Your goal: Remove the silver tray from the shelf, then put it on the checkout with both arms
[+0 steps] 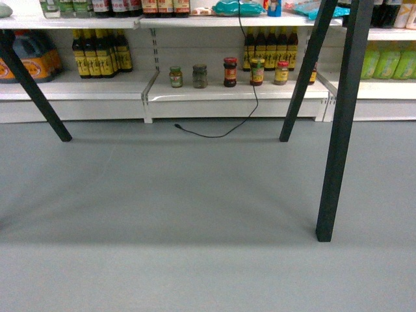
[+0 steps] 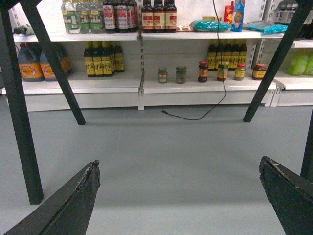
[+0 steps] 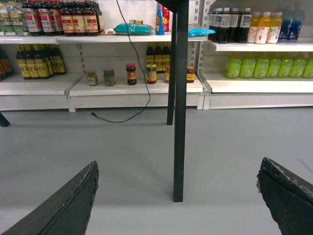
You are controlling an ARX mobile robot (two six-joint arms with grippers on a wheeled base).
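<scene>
The silver tray is out of view in all three views. The white shelf [image 1: 214,95] runs along the far wall, low over the floor, and carries jars and bottles. Of the checkout I see only its slanted black legs [image 1: 341,130]; its top is above the frames. My left gripper [image 2: 179,160] is open, with bare grey floor between its black fingertips [image 2: 90,181]. The right gripper [image 3: 179,160] is open too, and one checkout leg [image 3: 180,107] stands on the floor beyond the gap. Neither gripper shows in the head view.
Several jars [image 1: 230,71] and dark sauce bottles [image 1: 97,53] stand on the lower shelf. A black cable [image 1: 214,133] hangs down onto the grey floor. Green drink bottles [image 3: 259,63] fill the right-hand shelf. Another black leg [image 1: 32,84] slants at the left.
</scene>
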